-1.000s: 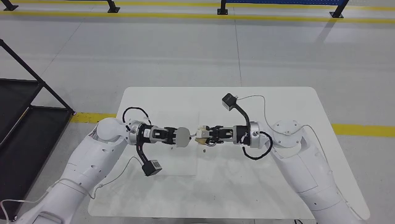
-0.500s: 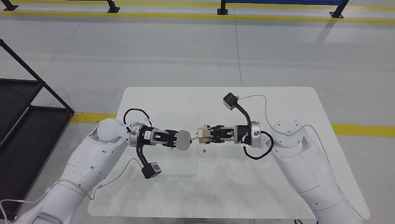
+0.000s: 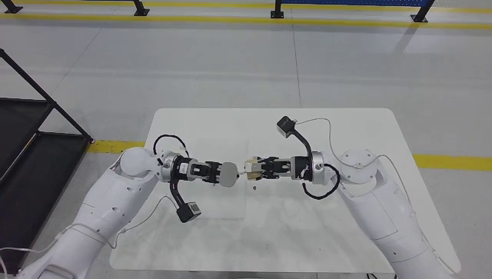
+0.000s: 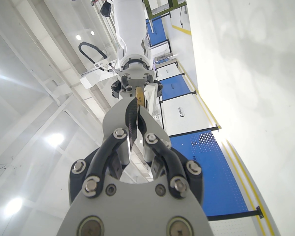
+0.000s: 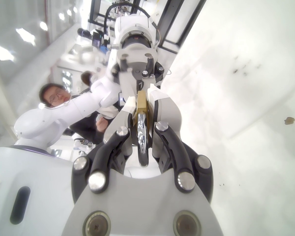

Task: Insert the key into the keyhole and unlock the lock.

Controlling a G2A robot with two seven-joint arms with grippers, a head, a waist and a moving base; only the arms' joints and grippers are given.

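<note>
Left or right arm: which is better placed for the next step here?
Probably left: the left claw is shut on the small metal key, pointed at the brass padlock clamped in the right claw.

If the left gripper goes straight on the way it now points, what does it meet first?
The brass padlock ahead, clamped by the right gripper; the key in the left gripper seems at it, but depth is unclear.

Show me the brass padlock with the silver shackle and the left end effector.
Brass padlock with silver shackle (image 5: 141,103): right wrist view, on its brass body.
Left end effector (image 4: 137,108): left wrist view, midway between its fingertips.
</note>
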